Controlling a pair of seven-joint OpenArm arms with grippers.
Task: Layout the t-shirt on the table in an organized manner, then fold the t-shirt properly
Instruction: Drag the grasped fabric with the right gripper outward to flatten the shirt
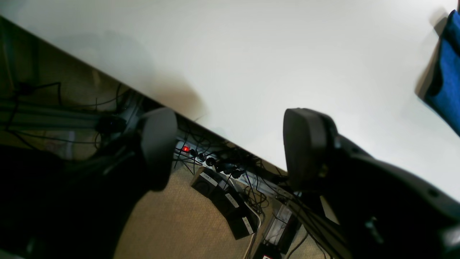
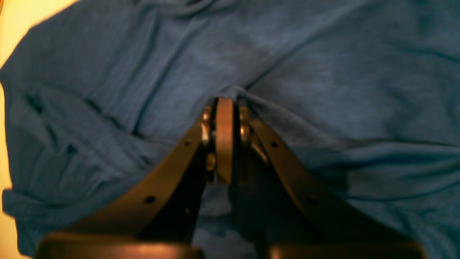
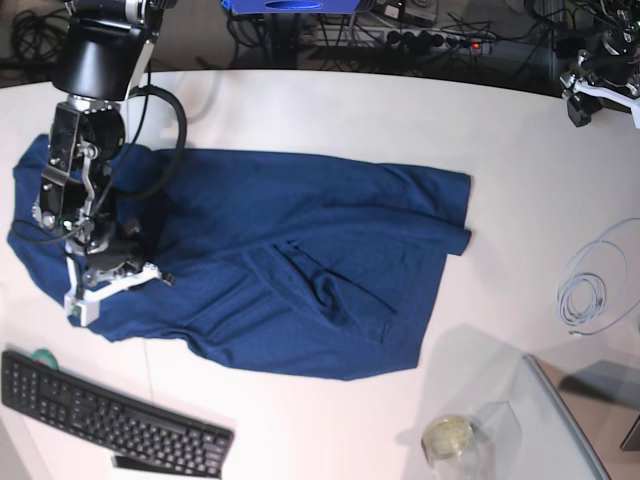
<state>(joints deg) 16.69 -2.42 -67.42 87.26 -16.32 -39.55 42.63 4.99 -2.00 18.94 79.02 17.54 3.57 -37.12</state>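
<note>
The counter (image 3: 330, 110), white and broad, carries the t-shirt (image 3: 300, 260), a dark navy cloth spread across its left and middle part in the base view. The shirt lies roughly opened out but not tidy: rumpled ridges run through its middle and the edge toward the keyboard (image 3: 110, 415) sags unevenly. So the step in hand reads as the laying-out, with folding not yet begun.

The right hand (image 2: 224, 104) sits low on the shirt near its left end, fingers pressed together with a small pucker of cloth gathered at their tips. It appears to be pinching that fabric, though the wrist picture is dim and soft, so how much cloth is caught I cannot say.

The left hand (image 1: 230, 147) hangs at the counter's far edge, spread wide and empty, well apart from the shirt, of which only a blue corner shows in its view.

The next move likely calls for drawing the pinched cloth outward to flatten the wrinkles, and bringing the left hand over to hold the opposite side.
</note>
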